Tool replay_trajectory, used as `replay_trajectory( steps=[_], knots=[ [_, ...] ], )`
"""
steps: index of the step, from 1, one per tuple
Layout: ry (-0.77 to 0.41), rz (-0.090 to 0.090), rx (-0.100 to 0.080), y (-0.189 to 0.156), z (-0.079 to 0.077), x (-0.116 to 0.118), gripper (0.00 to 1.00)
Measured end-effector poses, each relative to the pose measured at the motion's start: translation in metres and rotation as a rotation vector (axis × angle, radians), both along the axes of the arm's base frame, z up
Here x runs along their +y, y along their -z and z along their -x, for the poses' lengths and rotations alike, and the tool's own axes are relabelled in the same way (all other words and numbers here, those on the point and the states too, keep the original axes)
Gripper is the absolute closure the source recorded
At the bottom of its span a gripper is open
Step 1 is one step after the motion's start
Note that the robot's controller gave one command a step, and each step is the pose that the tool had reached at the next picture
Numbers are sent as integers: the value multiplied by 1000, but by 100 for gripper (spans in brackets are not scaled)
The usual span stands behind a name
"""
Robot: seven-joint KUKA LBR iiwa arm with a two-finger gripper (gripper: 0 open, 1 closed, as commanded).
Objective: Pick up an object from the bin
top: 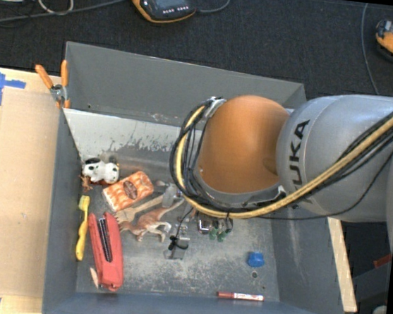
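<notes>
My gripper [177,241] comes down from under the orange wrist cover to the bin floor near the middle. Its tip stands just right of a brown toy animal [147,223], which lies on its side with its legs pointing toward the gripper. A grey toy figure [171,198] lies just above the brown one, partly under the wrist. An orange patterned packet [128,188] rests to the upper left of them. Whether anything is in the gripper's grasp is hidden.
Along the left wall lie a black-and-white toy cow [100,171], a yellow stick-like thing [82,227] and a red flat case [107,248]. A blue cap [256,259] and a red marker [240,296] lie at the lower right. The arm covers the bin's upper right.
</notes>
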State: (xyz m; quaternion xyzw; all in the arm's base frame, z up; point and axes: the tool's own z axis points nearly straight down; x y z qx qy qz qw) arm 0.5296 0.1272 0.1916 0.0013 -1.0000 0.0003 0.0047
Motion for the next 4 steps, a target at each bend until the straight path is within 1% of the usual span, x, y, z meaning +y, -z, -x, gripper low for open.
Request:
replay_trajectory(
  steps=[1,2,3,4],
  knots=[
    [3,-1,-7,-4,-2,-1,0],
    [100,0,-5,11,2,0,0],
    [-49,-3,-14,61,-54,-7,0],
    [-27,-4,-10,113,-77,-26,0]
  ],
)
